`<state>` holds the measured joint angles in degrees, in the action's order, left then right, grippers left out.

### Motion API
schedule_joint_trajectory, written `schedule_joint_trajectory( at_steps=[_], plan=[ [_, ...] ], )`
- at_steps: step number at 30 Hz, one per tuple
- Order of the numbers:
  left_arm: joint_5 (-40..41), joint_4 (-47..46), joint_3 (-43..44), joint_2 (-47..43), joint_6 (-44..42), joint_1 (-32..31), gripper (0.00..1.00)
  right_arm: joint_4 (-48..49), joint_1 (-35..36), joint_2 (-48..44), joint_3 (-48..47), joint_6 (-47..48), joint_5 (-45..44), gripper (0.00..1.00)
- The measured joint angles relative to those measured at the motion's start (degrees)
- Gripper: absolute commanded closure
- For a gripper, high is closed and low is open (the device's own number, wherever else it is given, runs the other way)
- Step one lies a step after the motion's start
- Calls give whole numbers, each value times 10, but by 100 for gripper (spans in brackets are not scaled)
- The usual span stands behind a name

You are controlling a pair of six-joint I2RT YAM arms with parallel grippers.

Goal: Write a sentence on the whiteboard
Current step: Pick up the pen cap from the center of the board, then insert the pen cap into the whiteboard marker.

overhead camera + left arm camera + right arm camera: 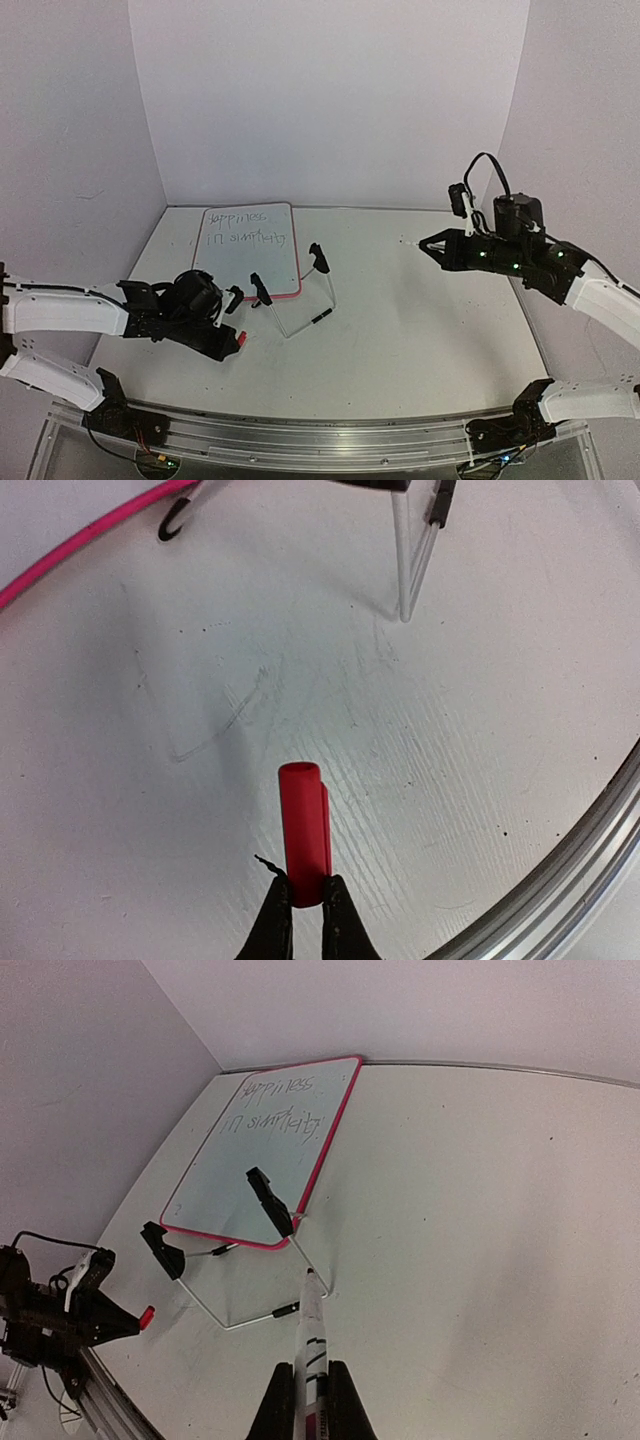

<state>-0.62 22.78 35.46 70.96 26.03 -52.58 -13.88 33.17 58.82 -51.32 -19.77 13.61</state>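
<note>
table (pixel 420 330): white, carrying everything; metal rail (pixel 300 440) is running along its 6 o'clock edge.
R arm (pixel 540 265): is hovering above the table at 3 o'clock, nose pointing toward 9, well apart from the board. Prob. parked there so the nib isn't smearing the writing.
L arm (pixel 60 310): is reaching in low from 8 o'clock, wrist sitting just off the board's 6 o'clock edge.
whiteboard (pixel 250 262): is sitting at approx 10–11 o'clock on the table, pink rim, face up toward the cams. Seems to be lying flat or nearly so; can't tell if it's resting on the stand.
sentence (pixel 245 230): two thin lines are filling the board's far half, approx "happiness" over "in simplicity". Looks complete, so I'm judging the writing itself done.
stand (pixel 305 305): wire frame w/ black clips at the board's 5 o'clock corner; can't tell if the clips are gripping the rim.
marker (pixel 311 1335): R jaws are clamping together on its barrel, bare tip pointing out at 12 o'clock in the wrist view. Gripped toward the back, so the nib is staying free.
cap (pixel 303 825): red tube; L jaws are pinching tight on its near end, far end aiming away from the wrist. Prob. presented that way for the nib to go in; recapping would need both arms meeting and a close line-up, w/ a miss being the risk.
</note>
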Motion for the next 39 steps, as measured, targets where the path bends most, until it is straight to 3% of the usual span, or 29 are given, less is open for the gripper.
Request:
schedule_joint_trajectory(
  at_steps=[7, 12, 24, 39],
  plan=[
    [22, 131, 107, -81, -17, 0, 100, -105, 0, 38, -103, 9, 84, 100],
    [-38, 164, 158, -90, -82, 0, 100, -141, 0, 86, -162, 8, 186, 100],
    [-242, 139, 229, -4, -206, 0, 100, -151, 51, 220, -176, -14, 412, 100],
    [-415, 101, 249, 35, -245, 0, 100, -55, 69, 251, -165, -66, 539, 100]
  ],
)
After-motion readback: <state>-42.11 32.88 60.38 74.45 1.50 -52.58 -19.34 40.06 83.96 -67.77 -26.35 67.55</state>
